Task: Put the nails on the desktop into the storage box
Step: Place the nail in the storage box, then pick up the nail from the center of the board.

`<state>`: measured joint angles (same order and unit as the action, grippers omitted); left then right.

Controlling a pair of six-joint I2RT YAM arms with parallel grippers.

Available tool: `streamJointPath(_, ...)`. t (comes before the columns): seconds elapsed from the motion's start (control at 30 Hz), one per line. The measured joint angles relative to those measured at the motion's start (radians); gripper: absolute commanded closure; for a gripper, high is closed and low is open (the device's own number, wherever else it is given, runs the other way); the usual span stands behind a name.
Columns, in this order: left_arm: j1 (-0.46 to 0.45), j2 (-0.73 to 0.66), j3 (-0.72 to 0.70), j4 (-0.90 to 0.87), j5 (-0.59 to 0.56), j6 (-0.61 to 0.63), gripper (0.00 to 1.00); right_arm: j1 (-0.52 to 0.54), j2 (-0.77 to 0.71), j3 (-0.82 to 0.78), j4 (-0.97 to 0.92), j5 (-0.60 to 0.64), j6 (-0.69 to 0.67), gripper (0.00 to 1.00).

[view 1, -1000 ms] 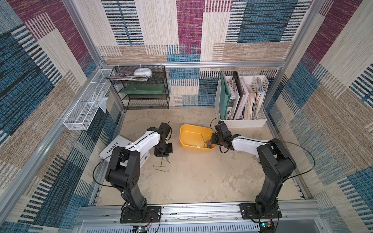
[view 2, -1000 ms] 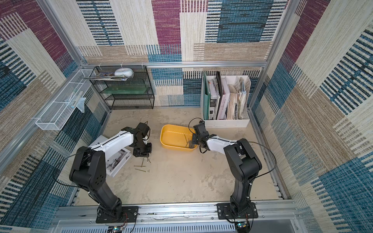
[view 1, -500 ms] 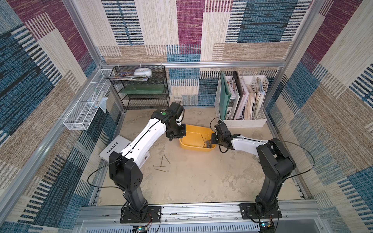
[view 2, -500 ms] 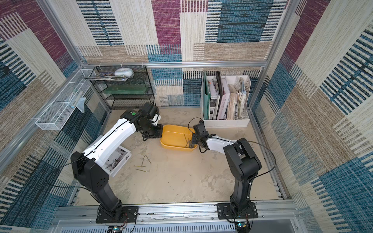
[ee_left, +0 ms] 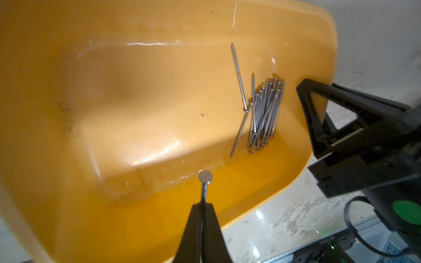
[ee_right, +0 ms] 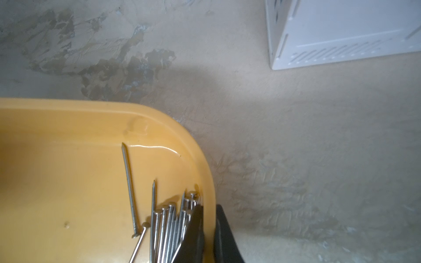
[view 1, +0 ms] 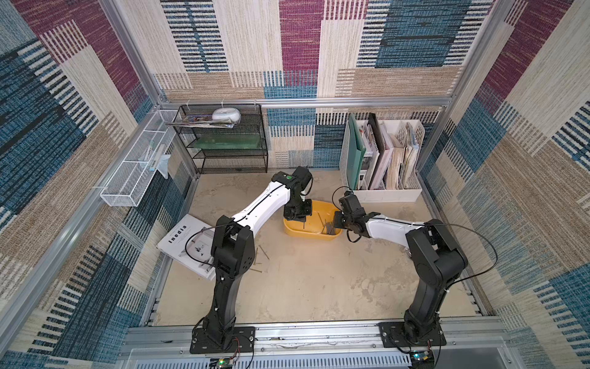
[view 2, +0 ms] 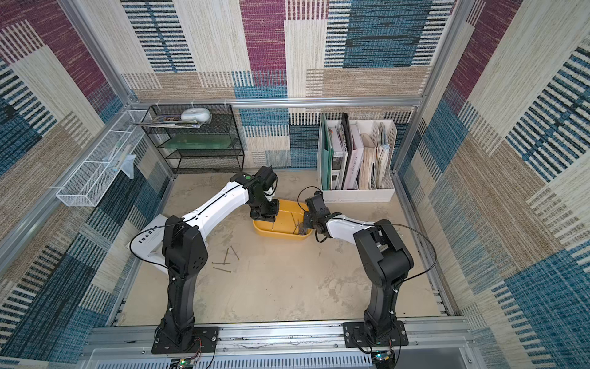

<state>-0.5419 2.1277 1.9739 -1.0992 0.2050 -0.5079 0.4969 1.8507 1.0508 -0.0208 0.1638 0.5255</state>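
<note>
The left hand (ee_left: 202,206), clamped on one nail (ee_left: 205,182), hangs over the storage box (ee_left: 68,91). Letting go low should lay it near the nail pile (ee_left: 264,113) ahead. The right hand (ee_right: 209,210) pinches the box's rim, steadying it. A few loose nails (view 2: 227,259) lie on the bench (view 2: 287,287) behind the left hand.

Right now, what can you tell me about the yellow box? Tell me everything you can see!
The storage box is a shallow yellow-orange tub, shiny like plastic, with rounded corners and a plain rim. It sits open side up on the desktop. A bundle of nails lies at one end of its floor. The right gripper has its jaws shut on the rim at that end. The left gripper holds one nail above it.
</note>
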Motion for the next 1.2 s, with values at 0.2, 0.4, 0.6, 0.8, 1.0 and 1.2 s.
streamJointPath(0.2,0.0,0.014,-0.036,0.038,0.005,-0.015,0.73,0.001,-0.003,-0.007,0.008,0.003,0.0,1.0)
streamJointPath(0.4,0.0,-0.038,-0.089,0.048,0.0,-0.027,0.66,0.002,-0.007,-0.013,0.016,0.003,0.001,1.0)
streamJointPath(0.6,0.014,-0.259,-0.193,0.077,-0.025,-0.026,0.65,0.002,-0.012,-0.015,0.018,0.003,0.001,1.0)
streamJointPath(0.8,0.1,-0.498,-0.525,0.115,-0.069,-0.006,0.64,0.002,-0.006,-0.016,0.02,0.003,0.002,1.0)
streamJointPath(1.0,0.186,-0.56,-0.788,0.172,-0.093,0.003,0.64,0.003,-0.005,-0.014,0.019,0.003,0.002,1.0)
streamJointPath(1.2,0.191,-0.496,-0.824,0.249,-0.101,-0.005,0.65,0.003,-0.005,-0.014,0.019,0.003,0.002,1.0)
